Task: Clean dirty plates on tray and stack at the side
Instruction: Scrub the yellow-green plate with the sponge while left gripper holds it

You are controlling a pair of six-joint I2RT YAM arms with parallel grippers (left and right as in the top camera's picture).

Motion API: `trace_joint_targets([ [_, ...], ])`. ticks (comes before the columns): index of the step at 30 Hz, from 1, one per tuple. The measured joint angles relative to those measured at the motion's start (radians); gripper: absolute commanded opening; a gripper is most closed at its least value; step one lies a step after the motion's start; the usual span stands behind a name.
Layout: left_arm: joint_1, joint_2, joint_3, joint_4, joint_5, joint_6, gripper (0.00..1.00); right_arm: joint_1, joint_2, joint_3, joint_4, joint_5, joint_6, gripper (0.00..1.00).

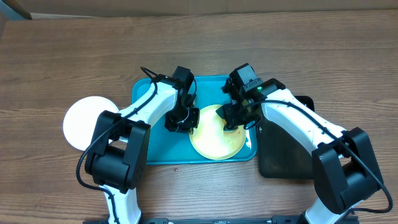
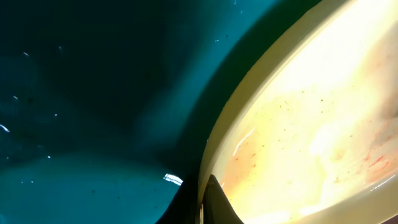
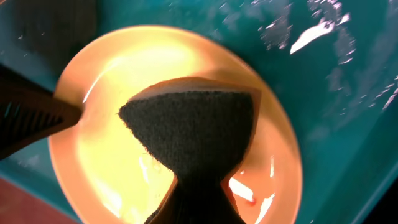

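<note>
The left pincer (image 1: 184, 122) is clenched on the rim of the pale yellow-green round plate (image 1: 214, 142), probably pinning it on the big turquoise plastic tray (image 1: 158, 149) so it can't skate around. The right pincer (image 1: 238, 116), grasping a dark scouring sponge (image 3: 193, 127), works over the plate's faint orange smears. A round white plate (image 1: 84, 121) sits off to the side on the wooden desk (image 1: 56, 68).

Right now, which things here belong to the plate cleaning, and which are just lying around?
Part of the job: yellow plate, blue tray, sponge.
Just lying around: white plate, black tray.
</note>
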Motion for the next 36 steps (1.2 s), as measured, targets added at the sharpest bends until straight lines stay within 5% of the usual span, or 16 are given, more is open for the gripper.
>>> trace_joint_targets([
  [18, 0.000, 0.000, 0.000, 0.000, 0.000, 0.000, 0.04, 0.000, 0.017, -0.138, 0.094, 0.048, 0.011, 0.04],
  [25, 0.000, 0.000, 0.000, 0.000, 0.000, 0.000, 0.04, -0.003, 0.017, -0.142, 0.017, -0.088, 0.011, 0.05],
  [36, 0.000, 0.000, 0.000, 0.000, 0.000, 0.000, 0.04, 0.046, 0.032, -0.157, 0.192, -0.313, 0.020, 0.05],
])
